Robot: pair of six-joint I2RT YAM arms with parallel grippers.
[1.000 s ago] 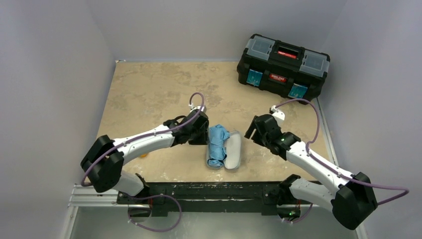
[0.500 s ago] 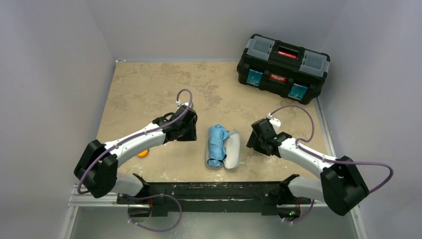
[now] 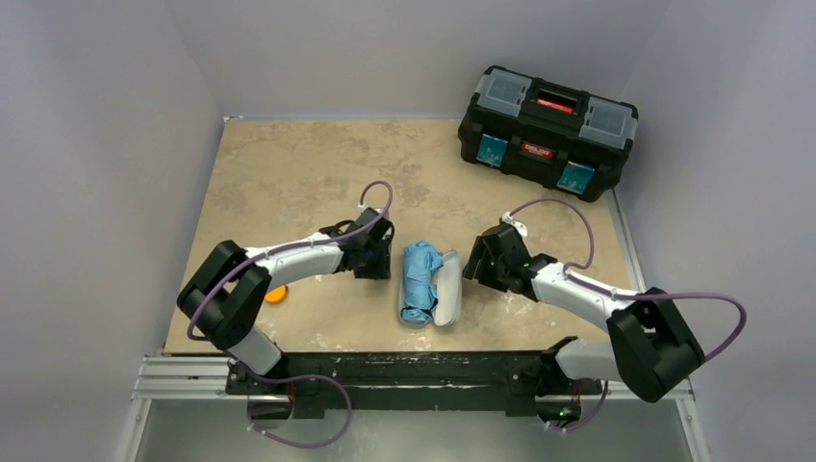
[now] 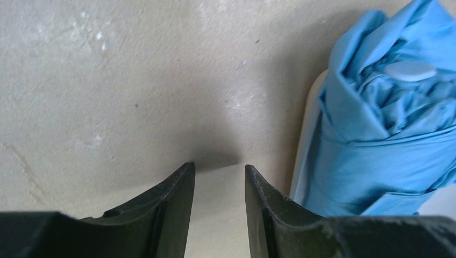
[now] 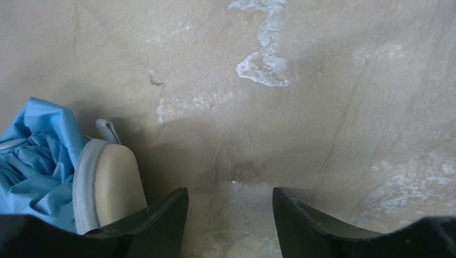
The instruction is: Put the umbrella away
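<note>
The umbrella (image 3: 420, 278) is folded into a light blue bundle and lies in the open grey-beige case (image 3: 450, 292) near the table's front middle. My left gripper (image 3: 388, 258) sits low just left of it, open, with only bare table between its fingers. The left wrist view shows the umbrella (image 4: 387, 134) to the right of the left gripper (image 4: 219, 170), apart from it. My right gripper (image 3: 470, 267) stands open just right of the case. In the right wrist view the case (image 5: 110, 183) and the umbrella (image 5: 35, 161) lie left of the right gripper (image 5: 230, 192).
A black toolbox (image 3: 547, 128) stands shut at the back right corner. A small orange tape measure (image 3: 276, 295) lies by the left arm near the front. Grey walls close in the table on the left, back and right.
The left gripper drew a little away from the umbrella, then came back beside it. The right gripper moved left up to the case and its jaws narrowed somewhat.
</note>
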